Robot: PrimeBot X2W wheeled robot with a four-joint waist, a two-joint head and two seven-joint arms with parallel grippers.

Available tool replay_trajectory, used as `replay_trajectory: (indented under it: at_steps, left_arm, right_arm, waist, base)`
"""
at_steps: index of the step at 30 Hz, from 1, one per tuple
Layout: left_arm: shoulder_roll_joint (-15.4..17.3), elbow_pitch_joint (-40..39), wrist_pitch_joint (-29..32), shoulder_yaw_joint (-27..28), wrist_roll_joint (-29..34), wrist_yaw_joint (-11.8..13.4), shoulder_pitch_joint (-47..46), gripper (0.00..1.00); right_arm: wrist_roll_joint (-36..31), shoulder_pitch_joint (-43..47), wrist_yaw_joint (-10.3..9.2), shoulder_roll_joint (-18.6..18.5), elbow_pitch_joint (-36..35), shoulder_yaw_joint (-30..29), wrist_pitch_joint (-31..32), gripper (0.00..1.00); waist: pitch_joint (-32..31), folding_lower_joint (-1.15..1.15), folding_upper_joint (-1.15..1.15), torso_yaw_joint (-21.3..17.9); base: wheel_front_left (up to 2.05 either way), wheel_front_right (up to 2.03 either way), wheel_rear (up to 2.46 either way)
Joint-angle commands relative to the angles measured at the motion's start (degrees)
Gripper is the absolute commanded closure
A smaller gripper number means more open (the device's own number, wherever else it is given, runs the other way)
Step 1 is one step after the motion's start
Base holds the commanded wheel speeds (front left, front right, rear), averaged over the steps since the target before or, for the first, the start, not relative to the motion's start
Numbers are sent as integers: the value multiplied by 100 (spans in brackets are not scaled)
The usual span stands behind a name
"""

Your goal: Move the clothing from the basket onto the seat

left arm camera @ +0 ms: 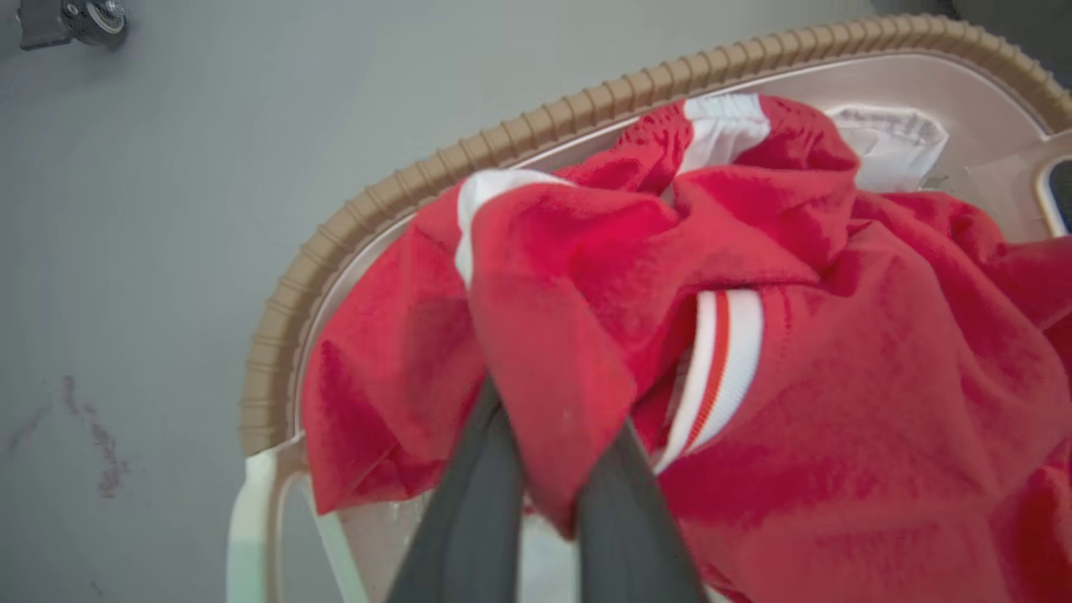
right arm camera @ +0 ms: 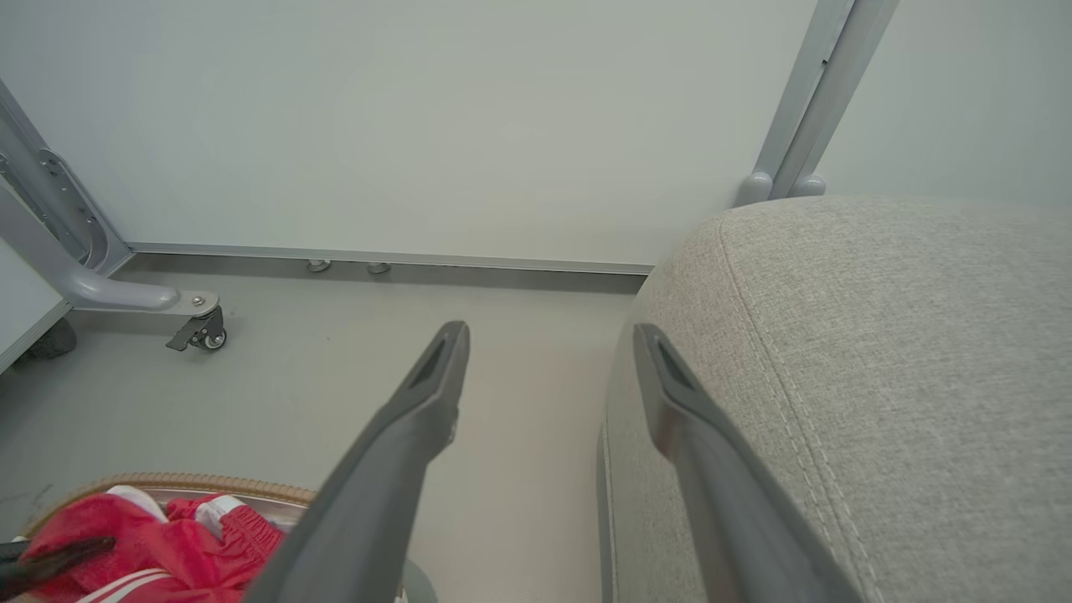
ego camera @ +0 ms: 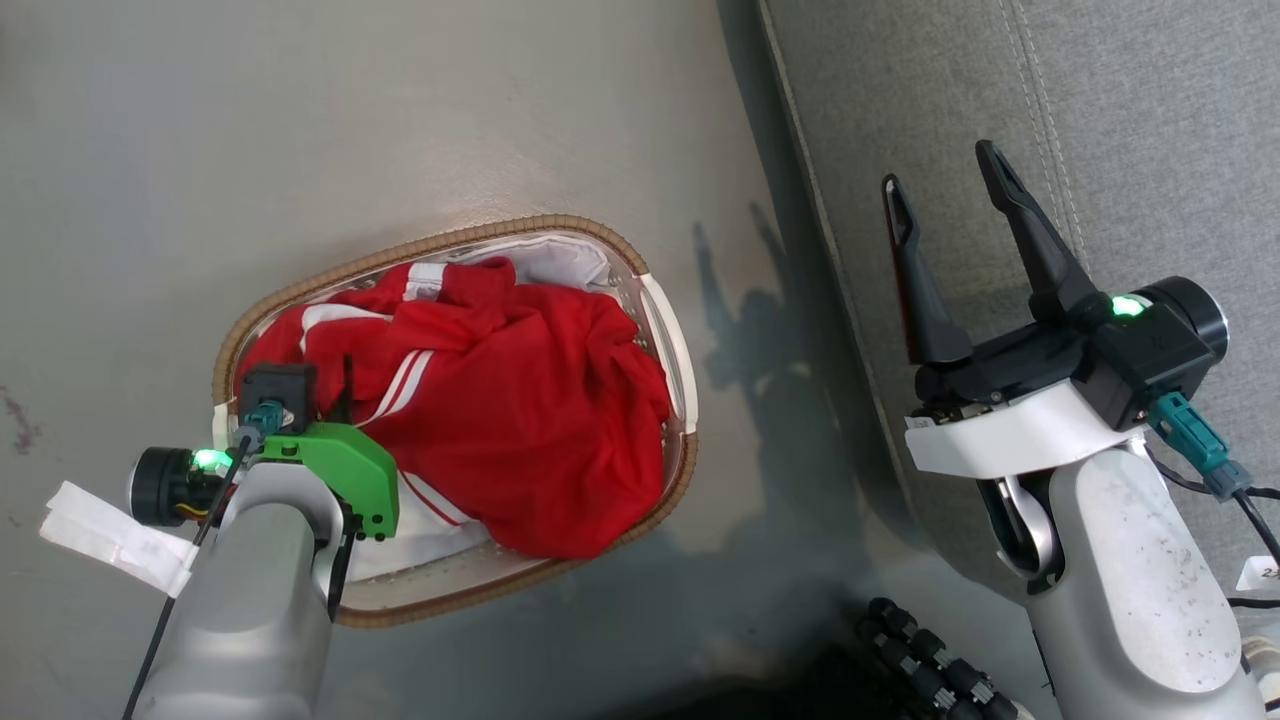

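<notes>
Underneath all items lies a pale grey floor (ego camera: 300, 120). On the right of the head view stands the seat (ego camera: 1150, 150), grey fabric with stitched seams; the right wrist view shows its rounded corner. Beside the seat, but apart from it, the basket (ego camera: 420, 250) sits on the floor: oval, white, with a brown woven rim and a white cloth liner (ego camera: 570, 255) showing at its far end. The clothing (ego camera: 520, 400), red with white trim and stripes, lies heaped inside the basket and covers most of it. Left gripper (left arm camera: 557, 431): lowered into the basket's left end, two dark fingers drawn close together, pinching a raised fold of the red clothing. Right gripper (ego camera: 942, 170): held above the seat's left edge, fingers spread wide, released and empty.
</notes>
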Motion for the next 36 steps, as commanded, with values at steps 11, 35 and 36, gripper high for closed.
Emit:
replay_trajectory:
  at_steps: [11, 35, 36]
  left_arm:
    - [-113, -509, -6, -56, -22, -114, 206, 100]
    - [57, -2712, -7, -1206, -195, -265, 928, 100]
    - [136, -2805, -6, -1406, -213, -265, 850, 100]
  right_arm:
    - [-142, 119, -4, -18, 142, -29, -12, 0]
    - [-538, 1394, -4, -21, 634, 12, -13, 0]
    - [-538, 1459, -4, -22, 647, 20, -12, 0]
  waist:
    - [-566, -1, 0, 308]
    - [-3470, -1, 0, 1114]
    - [-3569, -1, 0, 1130]
  base:
    - [0, 0, 0]
    - [0, 0, 0]
    - [0, 0, 0]
